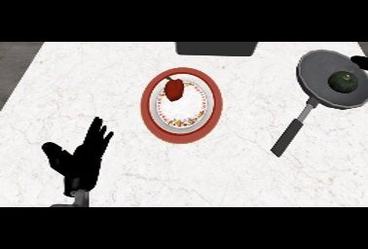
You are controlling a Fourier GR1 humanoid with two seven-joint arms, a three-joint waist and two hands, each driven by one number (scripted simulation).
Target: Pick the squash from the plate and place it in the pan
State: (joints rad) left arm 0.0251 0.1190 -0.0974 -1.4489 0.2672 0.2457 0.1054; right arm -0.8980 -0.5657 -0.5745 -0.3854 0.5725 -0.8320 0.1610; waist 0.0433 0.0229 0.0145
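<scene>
The round, dark-green, matte squash sat in the grey, long-handled pan at two o'clock. The left hand, at seven o'clock, lay spread and empty; the right hand could not be told.

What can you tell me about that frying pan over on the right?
The pan is round and dark grey, like metal, with a paler rim and a long straight handle, grey near the bowl and black at the grip, pointing down-left toward the robot. It sits flat on the marble counter at the far right, apart from the plate. A dark green squash lies inside it.
</scene>
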